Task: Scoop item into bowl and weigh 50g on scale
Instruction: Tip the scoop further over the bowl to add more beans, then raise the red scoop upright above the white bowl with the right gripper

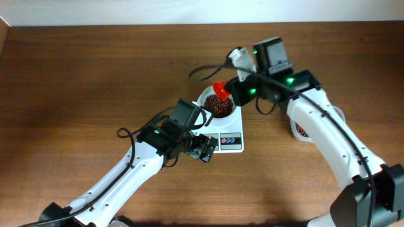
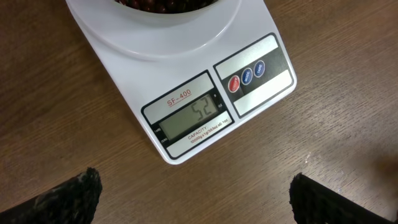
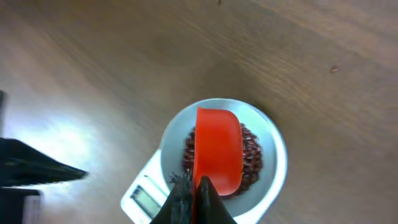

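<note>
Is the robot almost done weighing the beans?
Nearly. Done: beans sit in the bowl on the scale, whose display reads 52. In hand: the right jaws, shut, hold the red scoop over the bowl. Left: probably lifting out a few beans to reach 50.

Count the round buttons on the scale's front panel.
3, in one row right of the display on the scale: red button, blue button, dark blue button. None looks hidden.

Quick count: one scale [image 1: 228,140], one bowl [image 3: 274,144], one red scoop [image 3: 217,149], one tub [image 1: 302,131]. The scale has three buttons [image 2: 247,76] and one display [image 2: 194,116]. Two arms: left arm [image 1: 126,166], right arm [image 1: 328,135]. Beans [image 3: 252,159]? Way too many to count.
</note>
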Available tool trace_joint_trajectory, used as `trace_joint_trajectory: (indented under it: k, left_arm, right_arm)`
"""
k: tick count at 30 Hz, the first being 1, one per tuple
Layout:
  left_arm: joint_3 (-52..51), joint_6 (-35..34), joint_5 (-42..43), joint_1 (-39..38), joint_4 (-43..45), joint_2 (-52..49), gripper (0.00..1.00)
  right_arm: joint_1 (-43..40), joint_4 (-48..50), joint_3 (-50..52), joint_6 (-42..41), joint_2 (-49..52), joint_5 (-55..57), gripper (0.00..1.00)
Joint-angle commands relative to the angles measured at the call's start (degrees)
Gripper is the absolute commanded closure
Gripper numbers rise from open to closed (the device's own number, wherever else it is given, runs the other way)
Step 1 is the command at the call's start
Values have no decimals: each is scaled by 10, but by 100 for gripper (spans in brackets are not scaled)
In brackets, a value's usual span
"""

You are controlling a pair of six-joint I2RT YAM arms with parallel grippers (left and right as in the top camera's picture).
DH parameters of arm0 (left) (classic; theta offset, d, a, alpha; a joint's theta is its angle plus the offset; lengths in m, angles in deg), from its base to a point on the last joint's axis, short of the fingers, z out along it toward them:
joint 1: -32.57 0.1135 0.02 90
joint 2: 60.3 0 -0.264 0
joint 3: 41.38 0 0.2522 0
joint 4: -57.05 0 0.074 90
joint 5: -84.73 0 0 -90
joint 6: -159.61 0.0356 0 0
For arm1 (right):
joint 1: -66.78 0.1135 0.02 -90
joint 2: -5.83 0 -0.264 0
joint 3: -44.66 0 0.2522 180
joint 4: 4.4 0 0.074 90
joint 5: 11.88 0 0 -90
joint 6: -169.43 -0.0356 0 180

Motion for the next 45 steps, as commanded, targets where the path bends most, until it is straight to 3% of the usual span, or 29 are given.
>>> trace_joint_trajectory:
  k: [1,21,35,45]
  left_arm:
    - [-3,9,-2,2,1,-1,1]
    - [-3,9,-2,2,1,-1,1]
    - [-3,9,-2,2,1,-1,1]
    - [-3,9,-2,2,1,-1,1]
  right_arm:
    - [14,2,-10,37,9,75,96]
    - [13,-24,-10,9,94,28,96]
    - [-111,-19,-10,-55,94,-324,96]
    - [-138,-15,-10,-62,94,-368,96]
